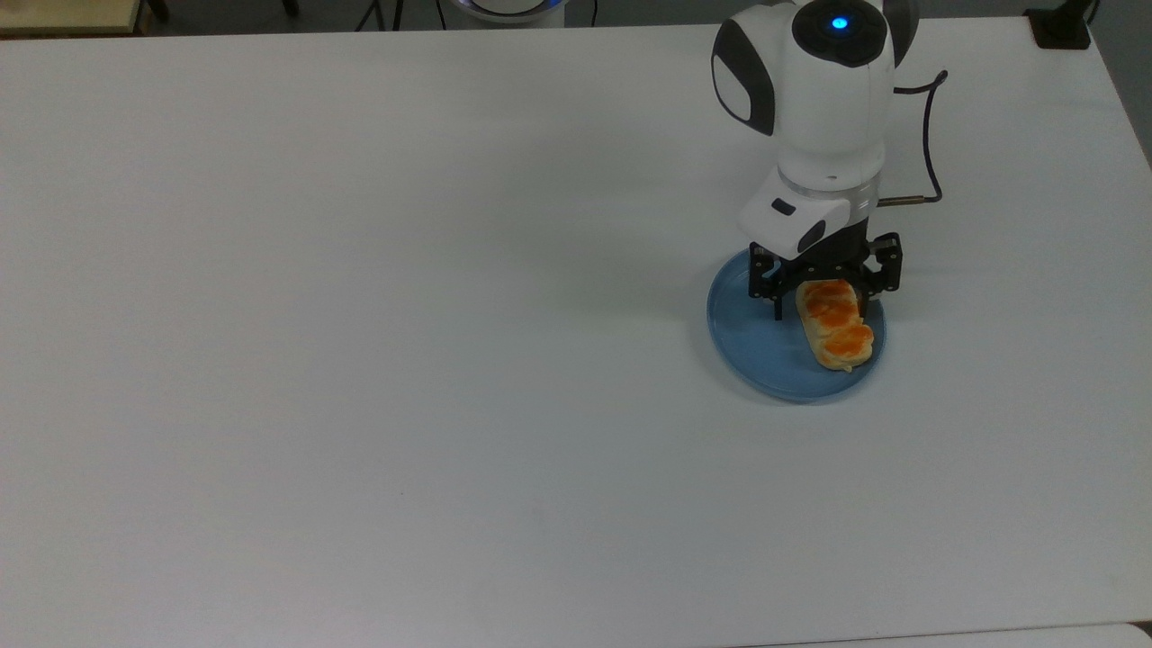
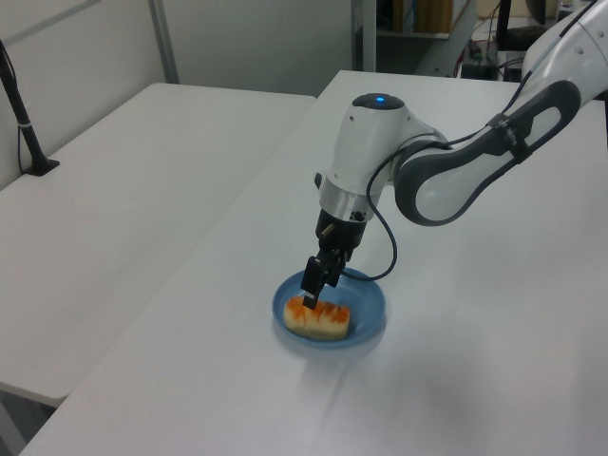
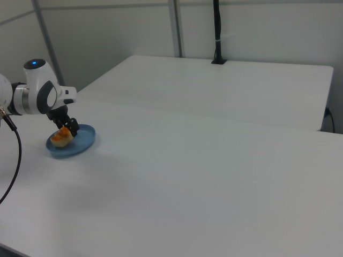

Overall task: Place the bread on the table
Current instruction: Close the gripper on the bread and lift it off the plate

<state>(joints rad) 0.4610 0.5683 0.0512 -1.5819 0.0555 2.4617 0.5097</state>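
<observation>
Straddling one end of the bread (image 1: 834, 324) with claw (image 1: 822, 310) open, nothing gripped yet; bread on plate (image 1: 751, 337), lift and move to worktop (image 1: 360, 360) left.

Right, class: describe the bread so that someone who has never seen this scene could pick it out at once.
On the white table lies one round blue plate, under the gripper. The bread lies on the plate's right half in the top view: a pale-yellow oblong loaf with orange-brown glazed bumps.
</observation>
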